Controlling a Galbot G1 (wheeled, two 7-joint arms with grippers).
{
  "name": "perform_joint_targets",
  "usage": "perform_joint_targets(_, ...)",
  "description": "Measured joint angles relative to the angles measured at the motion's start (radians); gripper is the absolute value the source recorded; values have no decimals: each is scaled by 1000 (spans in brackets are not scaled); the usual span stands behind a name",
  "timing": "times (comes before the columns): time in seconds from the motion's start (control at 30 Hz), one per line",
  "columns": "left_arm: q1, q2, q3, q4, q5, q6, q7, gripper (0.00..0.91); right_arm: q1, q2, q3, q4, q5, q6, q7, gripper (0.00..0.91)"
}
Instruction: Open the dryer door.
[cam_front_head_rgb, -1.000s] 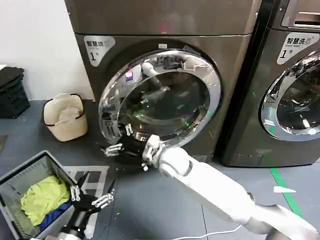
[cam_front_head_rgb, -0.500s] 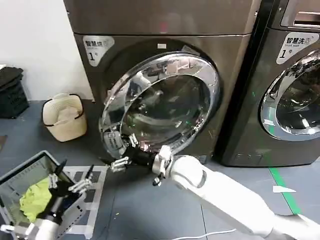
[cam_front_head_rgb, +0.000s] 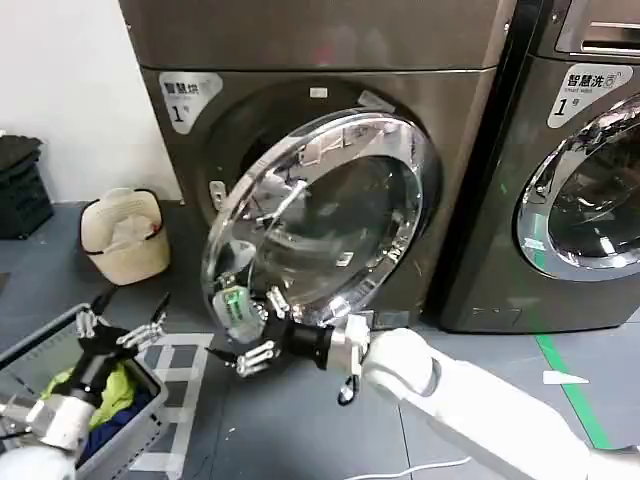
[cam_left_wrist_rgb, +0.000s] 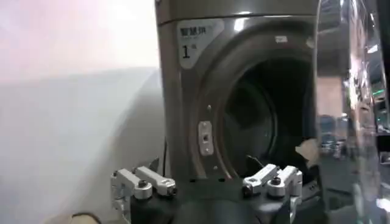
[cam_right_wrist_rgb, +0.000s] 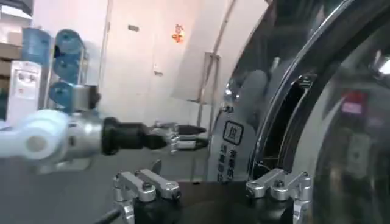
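The grey dryer (cam_front_head_rgb: 330, 60), marked 1, has its round chrome-rimmed glass door (cam_front_head_rgb: 320, 220) swung partly outward on its right side, so the dark drum opening (cam_front_head_rgb: 235, 150) shows behind its left edge. My right gripper (cam_front_head_rgb: 258, 330) is open, right by the door's lower left rim near the latch (cam_front_head_rgb: 232, 300); whether it touches I cannot tell. In the right wrist view the right gripper (cam_right_wrist_rgb: 210, 185) has nothing between its fingers, with the door rim (cam_right_wrist_rgb: 304, 91) beside it. My left gripper (cam_front_head_rgb: 120, 320) hangs open over the basket, facing the drum opening (cam_left_wrist_rgb: 268, 122) in the left wrist view, where the left gripper (cam_left_wrist_rgb: 207, 185) is empty.
A grey laundry basket (cam_front_head_rgb: 150, 400) with yellow-green clothes (cam_front_head_rgb: 115, 385) sits at the lower left. A cream bin (cam_front_head_rgb: 125, 235) stands by the wall, with a black crate (cam_front_head_rgb: 20, 185) further left. A second machine (cam_front_head_rgb: 580, 180) is on the right. Green tape (cam_front_head_rgb: 565, 385) marks the floor.
The door has swung further open. My right gripper has moved down and toward me along the door's lower left rim. My left gripper has moved left, over the basket.
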Motion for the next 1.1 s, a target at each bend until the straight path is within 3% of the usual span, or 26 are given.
perform_joint_targets(0.4,-132,90,105,104,7,-6,84,907,-100,-113,82,73,-47,59,-104,907)
perform_joint_targets(1.1,-285,237,352,161,32,-82,173,907,-321,-251,308,98,-59,181,-324,907)
